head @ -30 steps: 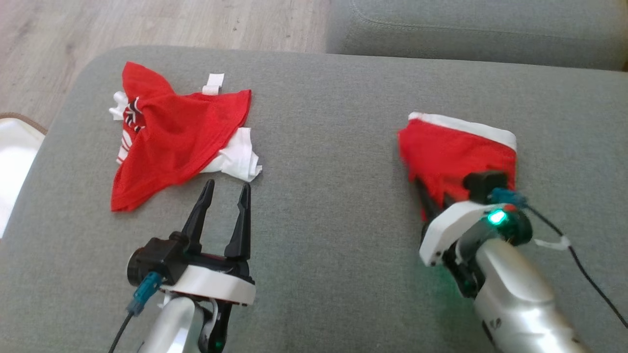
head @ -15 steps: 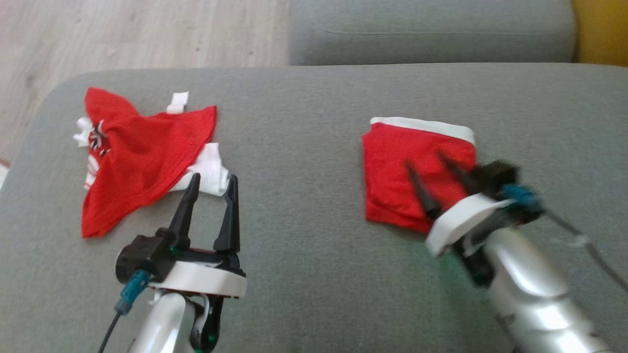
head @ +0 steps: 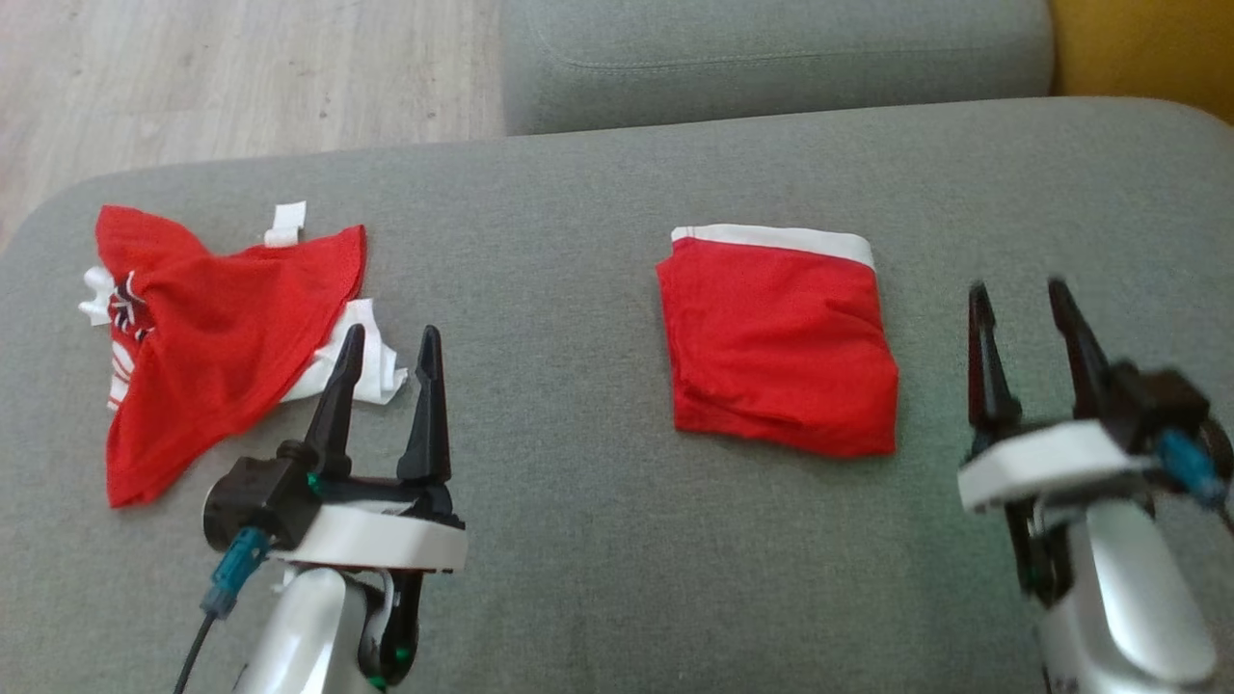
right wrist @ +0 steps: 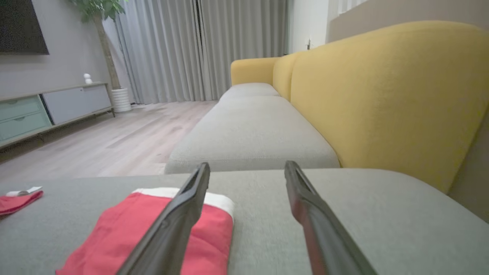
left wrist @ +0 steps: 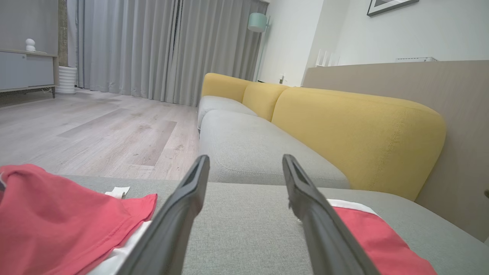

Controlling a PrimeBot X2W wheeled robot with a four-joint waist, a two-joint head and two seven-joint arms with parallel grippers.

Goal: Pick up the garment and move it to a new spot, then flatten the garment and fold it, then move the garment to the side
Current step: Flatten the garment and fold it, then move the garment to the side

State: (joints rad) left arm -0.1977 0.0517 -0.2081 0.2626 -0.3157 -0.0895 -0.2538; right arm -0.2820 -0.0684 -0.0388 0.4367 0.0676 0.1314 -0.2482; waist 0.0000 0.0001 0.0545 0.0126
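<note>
The garment (head: 781, 357), red with a white band along its far edge, lies folded into a rough square on the grey sofa seat (head: 578, 540). My right gripper (head: 1018, 289) hovers open just to the right of it, with nothing between its fingers. In the right wrist view the garment (right wrist: 126, 229) sits left of the open right gripper (right wrist: 247, 164). My left gripper (head: 388, 335) is open and empty at the lower left. In the left wrist view the left gripper (left wrist: 245, 158) has the garment (left wrist: 374, 236) on its right.
A second red and white garment (head: 212, 328) lies crumpled at the seat's left end, just beyond my left fingertips. Another grey cushion (head: 771, 48) lies farther back, the yellow backrest (head: 1147, 48) is at the right, and wooden floor (head: 241, 77) lies off the far left edge.
My right gripper opened, let go of the folded garment and drew back to its right. The garment settled flat. The head camera turned, shifting the whole scene leftward.
</note>
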